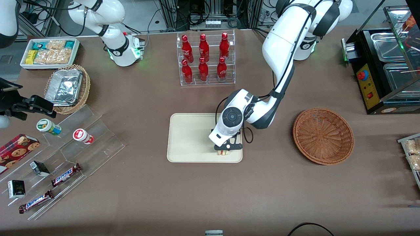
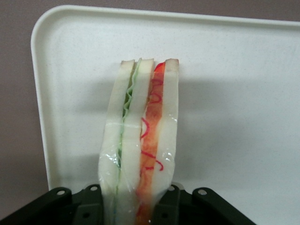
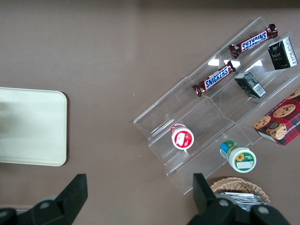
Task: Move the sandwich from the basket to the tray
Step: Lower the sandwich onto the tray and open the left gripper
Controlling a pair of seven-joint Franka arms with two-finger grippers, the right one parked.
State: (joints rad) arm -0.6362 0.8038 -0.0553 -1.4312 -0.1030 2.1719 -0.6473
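My left gripper is shut on the sandwich, low over the cream tray, at the tray's corner nearest the front camera on the working arm's side. In the left wrist view the wrapped sandwich stands on edge between the black fingers, showing green and red filling, with the tray right under it. I cannot tell whether it touches the tray. The reddish-brown basket sits beside the tray toward the working arm's end, with nothing in it. The right wrist view catches one end of the tray.
A clear rack of red bottles stands farther from the front camera than the tray. Toward the parked arm's end are a tan wicker basket with foil containers, a white snack bin and a clear stepped display. A black food warmer stands at the working arm's end.
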